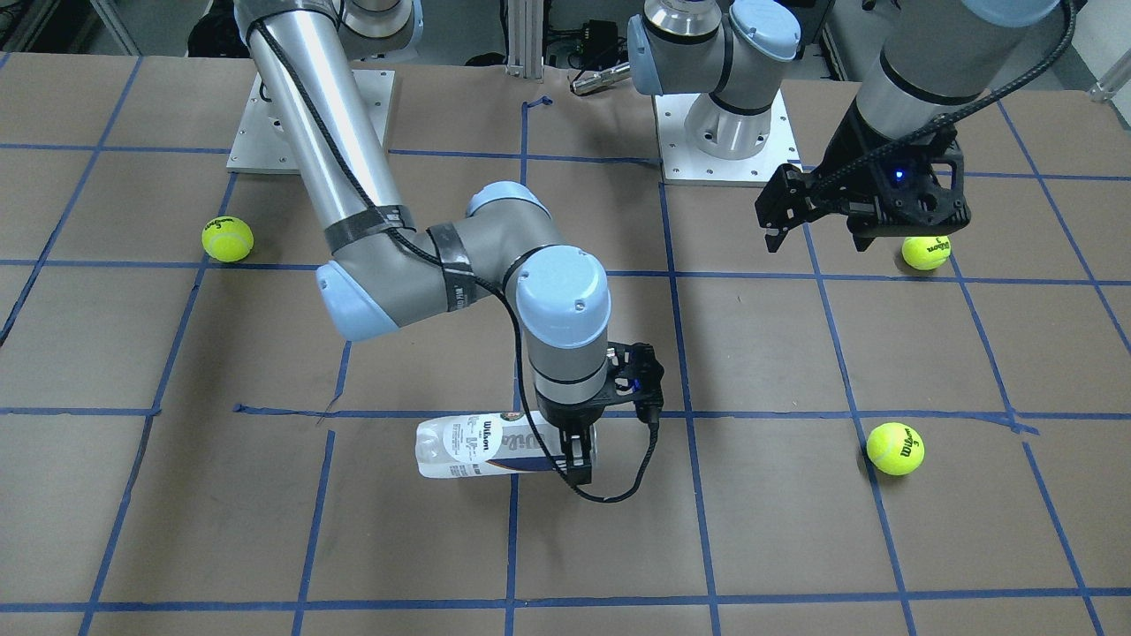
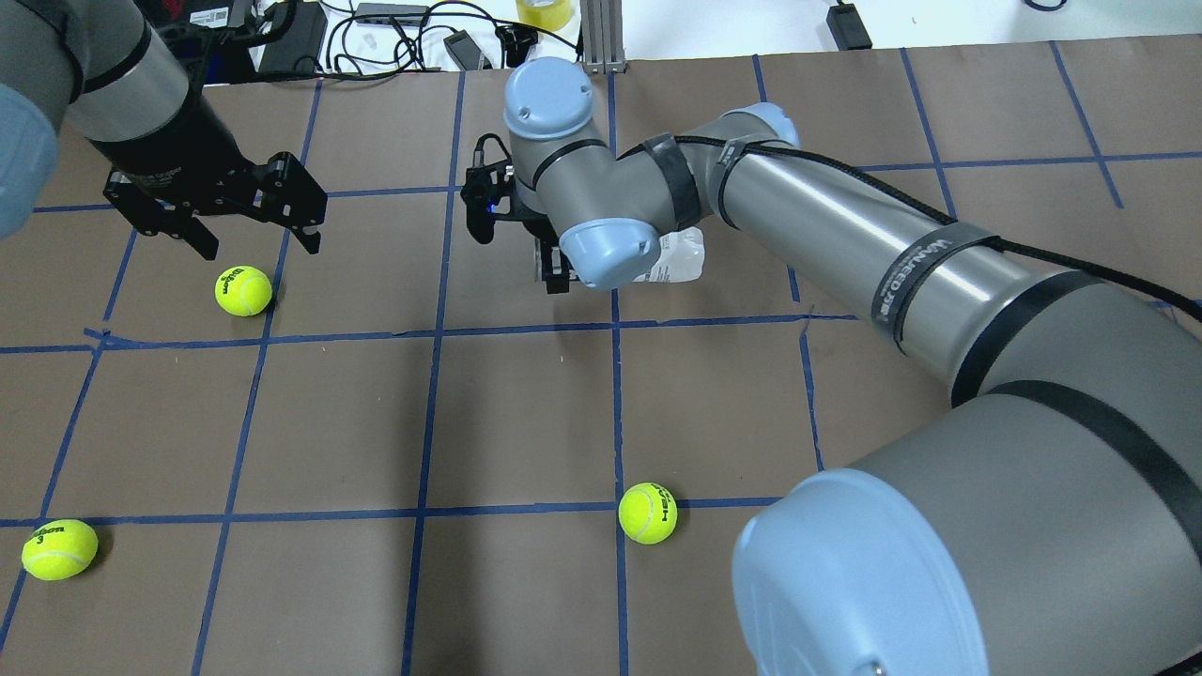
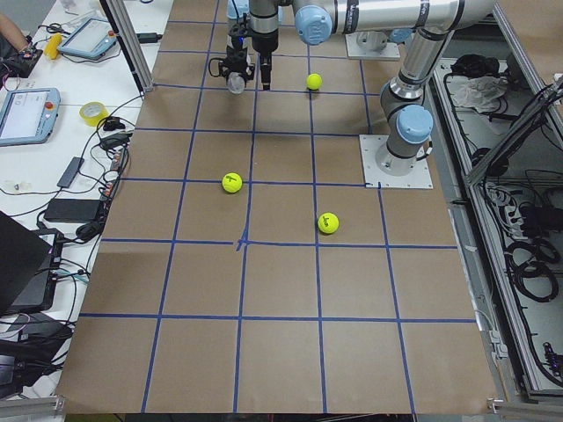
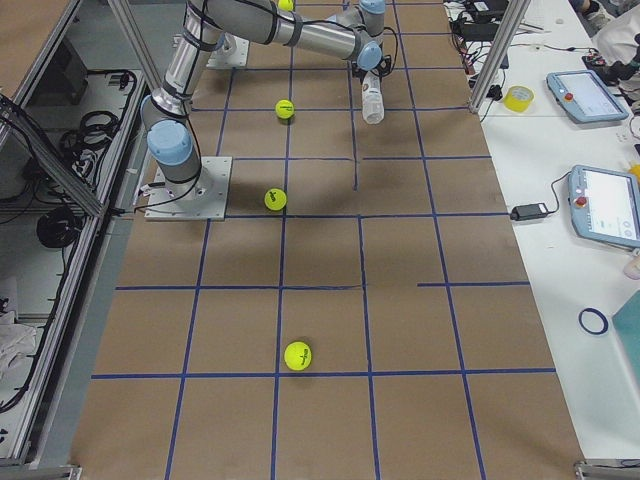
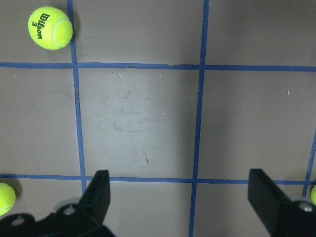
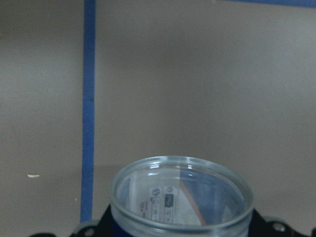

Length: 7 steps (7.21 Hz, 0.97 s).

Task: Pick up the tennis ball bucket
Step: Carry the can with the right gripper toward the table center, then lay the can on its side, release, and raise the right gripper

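Observation:
The tennis ball bucket (image 1: 482, 446) is a clear Wilson can with a white label and navy band, held on its side above the table's middle. My right gripper (image 1: 579, 458) points straight down and is shut across the can near its open end. The right wrist view shows the can's open rim (image 6: 181, 192) between the jaws. In the overhead view only the can's closed end (image 2: 678, 255) shows past the arm. The can is off the table. My left gripper (image 1: 817, 238) hangs open and empty above the table, its fingers (image 5: 98, 190) wide apart.
Five yellow-green tennis balls lie loose on the brown paper with its blue tape grid. One (image 1: 926, 252) is right beside the left gripper, one (image 1: 895, 448) is near the front, one is between the arm bases and two are on the right arm's side. Both arm bases stand at the robot's edge.

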Each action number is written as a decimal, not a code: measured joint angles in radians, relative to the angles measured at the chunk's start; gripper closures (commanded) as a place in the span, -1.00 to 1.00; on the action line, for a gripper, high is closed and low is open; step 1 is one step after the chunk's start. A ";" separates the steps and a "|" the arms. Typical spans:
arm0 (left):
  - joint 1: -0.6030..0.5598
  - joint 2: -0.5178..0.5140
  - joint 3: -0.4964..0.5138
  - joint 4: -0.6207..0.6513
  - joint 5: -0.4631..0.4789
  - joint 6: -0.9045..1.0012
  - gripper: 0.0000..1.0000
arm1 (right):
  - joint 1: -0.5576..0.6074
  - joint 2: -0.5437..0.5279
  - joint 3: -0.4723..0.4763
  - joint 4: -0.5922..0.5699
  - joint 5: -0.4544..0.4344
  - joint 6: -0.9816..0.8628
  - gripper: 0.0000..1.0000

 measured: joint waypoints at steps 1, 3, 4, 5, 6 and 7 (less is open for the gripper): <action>0.000 0.000 -0.001 0.001 0.000 0.000 -1.00 | 0.023 0.021 0.000 -0.043 0.001 -0.049 -0.97; -0.001 0.000 -0.002 0.004 0.000 0.000 -1.00 | 0.035 0.033 0.000 -0.075 0.017 -0.038 -1.00; -0.001 0.000 -0.003 0.005 0.000 0.000 -1.00 | 0.022 0.029 -0.001 -0.076 0.031 0.003 -1.00; -0.001 0.000 -0.004 0.006 0.000 0.000 -1.00 | 0.000 0.021 -0.003 -0.075 0.040 0.074 -1.00; -0.001 0.000 -0.005 0.006 0.001 0.000 -1.00 | -0.025 0.002 -0.008 -0.073 0.055 0.154 -1.00; -0.001 -0.001 -0.006 0.006 0.001 0.000 -1.00 | -0.057 -0.039 -0.010 -0.061 0.084 0.236 -1.00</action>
